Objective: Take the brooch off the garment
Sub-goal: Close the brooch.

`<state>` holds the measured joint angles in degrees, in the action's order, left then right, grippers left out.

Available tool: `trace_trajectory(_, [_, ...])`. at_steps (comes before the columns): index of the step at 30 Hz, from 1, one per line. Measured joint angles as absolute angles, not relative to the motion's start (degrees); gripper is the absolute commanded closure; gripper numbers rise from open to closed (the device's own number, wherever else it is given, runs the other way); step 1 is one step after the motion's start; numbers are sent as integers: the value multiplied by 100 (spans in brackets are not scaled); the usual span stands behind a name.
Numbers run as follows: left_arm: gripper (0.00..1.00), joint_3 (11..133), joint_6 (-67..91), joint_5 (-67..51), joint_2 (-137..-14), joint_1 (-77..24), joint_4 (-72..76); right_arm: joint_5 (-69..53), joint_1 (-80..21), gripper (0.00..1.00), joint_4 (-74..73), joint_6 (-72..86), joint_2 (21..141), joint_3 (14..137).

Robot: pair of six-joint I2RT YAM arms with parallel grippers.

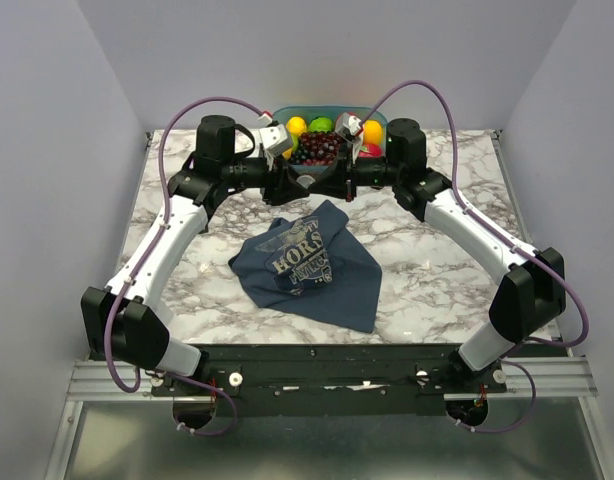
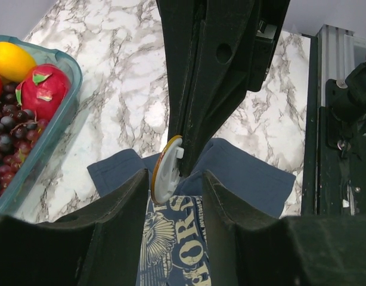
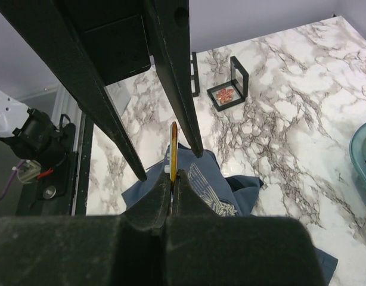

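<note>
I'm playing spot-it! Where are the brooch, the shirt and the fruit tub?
brooch (image 2: 166,173): left wrist view, on its round white face.
shirt (image 1: 352,285): top view, on plain blue cloth.
tub (image 2: 61,116): left wrist view, on its teal wall.

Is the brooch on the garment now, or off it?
Off. The right gripper is shut on the brooch, held up in the air; the garment lies on the table below, not touching it.

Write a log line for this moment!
right jaws: shut on brooch | left jaws: open around it | brooch: in air, off garment | garment: on table
</note>
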<state>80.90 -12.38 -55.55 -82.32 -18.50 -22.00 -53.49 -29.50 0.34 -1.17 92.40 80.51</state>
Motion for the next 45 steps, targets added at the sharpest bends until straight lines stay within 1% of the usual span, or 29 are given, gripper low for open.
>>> trace_trajectory(8, [57, 8114, -1096, -5352, -8326, -1962, -2088, -5347, -2950, 100, -14, -167, 9240, 8051])
trace_trajectory(9, [56, 8128, -1096, -5343, -8331, -1964, -2086, -5347, -2947, 100, -14, -174, 9240, 8051])
trace_trajectory(10, [50, 8143, -1092, -5317, -8340, -1964, -2086, -5347, -2939, 100, -14, -178, 9240, 8051])
trace_trajectory(13, [38, 8191, -1186, -5308, -8357, -1968, -2119, -5347, -2923, 99, -14, -183, 9240, 8051])
trace_trajectory(16, [37, 8206, -1413, -5317, -8357, -1968, -2274, -5347, -2926, 100, -14, -180, 9240, 8051])
trace_trajectory(18, [39, 8206, -1610, -5317, -8357, -1968, -2427, -5347, -2926, 100, -14, -180, 9240, 8051])
trace_trajectory(21, [44, 8206, -1925, -5317, -8357, -1968, -2711, -5347, -2926, 100, -16, -183, 9240, 8051])
trace_trajectory(22, [47, 8206, -2003, -5317, -8357, -1968, -2775, -5347, -2926, 100, -16, -180, 9240, 8051])
trace_trajectory(25, [51, 8206, -2084, -5319, -8355, -1968, -2869, -5349, -2926, 100, -21, -185, 9240, 8051])
trace_trajectory(32, [56, 8206, -1739, -5321, -8357, -1968, -2676, -5349, -2926, 100, -163, -301, 9242, 8064])
trace_trajectory(40, [67, 8208, -1245, -5330, -8381, -1957, -2322, -5349, -2923, 100, -290, -425, 9240, 8130])
trace_trajectory(45, [71, 8298, -1085, -5363, -8506, -1957, -2320, -5341, -2893, 100, -316, -506, 9242, 8130])
